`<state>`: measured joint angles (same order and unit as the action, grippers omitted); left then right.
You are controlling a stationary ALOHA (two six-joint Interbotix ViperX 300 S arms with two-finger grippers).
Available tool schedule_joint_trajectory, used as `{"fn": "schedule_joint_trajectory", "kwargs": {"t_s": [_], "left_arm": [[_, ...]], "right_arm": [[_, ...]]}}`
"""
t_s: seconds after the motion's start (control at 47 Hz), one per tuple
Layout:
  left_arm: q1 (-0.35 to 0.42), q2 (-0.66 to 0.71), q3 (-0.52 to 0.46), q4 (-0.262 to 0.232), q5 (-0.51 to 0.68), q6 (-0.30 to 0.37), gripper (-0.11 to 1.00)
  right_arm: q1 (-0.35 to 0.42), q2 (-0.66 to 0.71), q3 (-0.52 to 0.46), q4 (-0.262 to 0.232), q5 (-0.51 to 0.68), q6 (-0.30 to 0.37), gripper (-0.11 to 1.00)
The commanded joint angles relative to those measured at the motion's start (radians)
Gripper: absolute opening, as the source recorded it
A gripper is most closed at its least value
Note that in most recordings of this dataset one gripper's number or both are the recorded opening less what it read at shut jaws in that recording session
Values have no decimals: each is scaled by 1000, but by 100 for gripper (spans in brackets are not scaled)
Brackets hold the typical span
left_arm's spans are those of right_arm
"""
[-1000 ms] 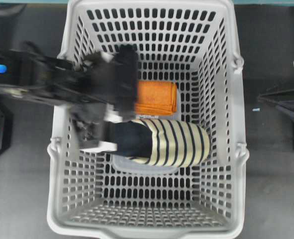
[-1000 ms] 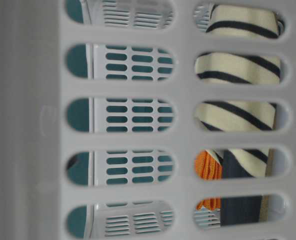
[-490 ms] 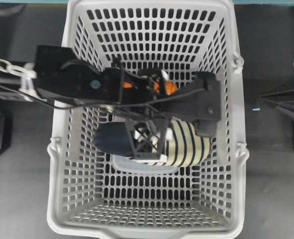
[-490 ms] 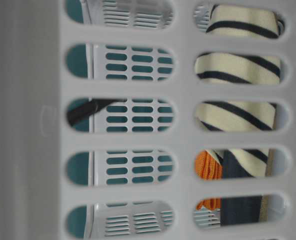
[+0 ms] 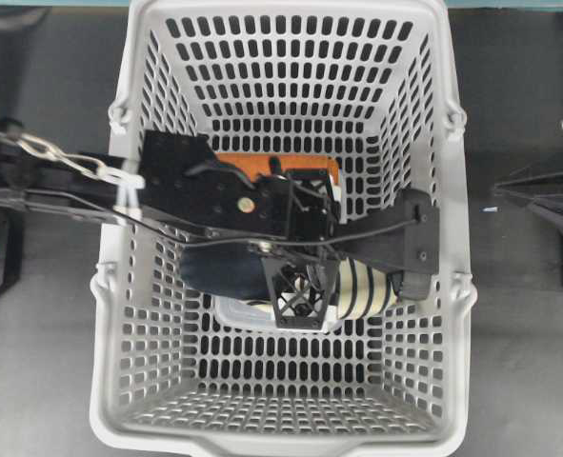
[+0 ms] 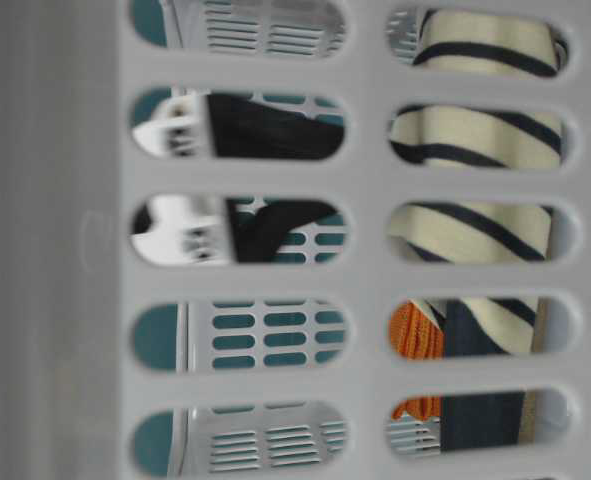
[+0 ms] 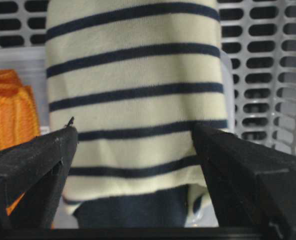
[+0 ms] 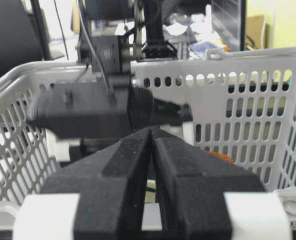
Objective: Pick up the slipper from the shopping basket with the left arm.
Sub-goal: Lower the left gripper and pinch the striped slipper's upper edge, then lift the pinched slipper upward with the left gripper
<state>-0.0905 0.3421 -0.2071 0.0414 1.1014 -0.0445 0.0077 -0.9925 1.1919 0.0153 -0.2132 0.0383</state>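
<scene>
both left pincer (image 7: 132, 165) fingers apart astride slipper (image 7: 132, 95) in shopping basket (image 5: 433, 57), dark tabletop (image 5: 529, 314) beneath

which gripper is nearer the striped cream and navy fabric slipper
Left. The left gripper is open with fingers either side of the slipper inside the light-grey plastic basket; the right gripper, shut, sits outside it.

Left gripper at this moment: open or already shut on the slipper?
Open. In the left wrist view the left gripper's fingers straddle the striped slipper, with no squeeze visible.
</scene>
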Motion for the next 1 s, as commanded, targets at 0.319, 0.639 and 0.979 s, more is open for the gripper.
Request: {"fn": "schedule_joint_trajectory", "kwargs": {"t_s": [0.319,0.639,0.979], "left_arm": [[17,0,38,3,-29,5,61],[11,-54,-35,3,14,17,4],[0,-67,-282,5,327,21,4]], "right_arm": [[0,5,-3,3,-5,2,0],[2,5,6,3,-5,2,0],[2,5,11,3,-5,2,0]]}}
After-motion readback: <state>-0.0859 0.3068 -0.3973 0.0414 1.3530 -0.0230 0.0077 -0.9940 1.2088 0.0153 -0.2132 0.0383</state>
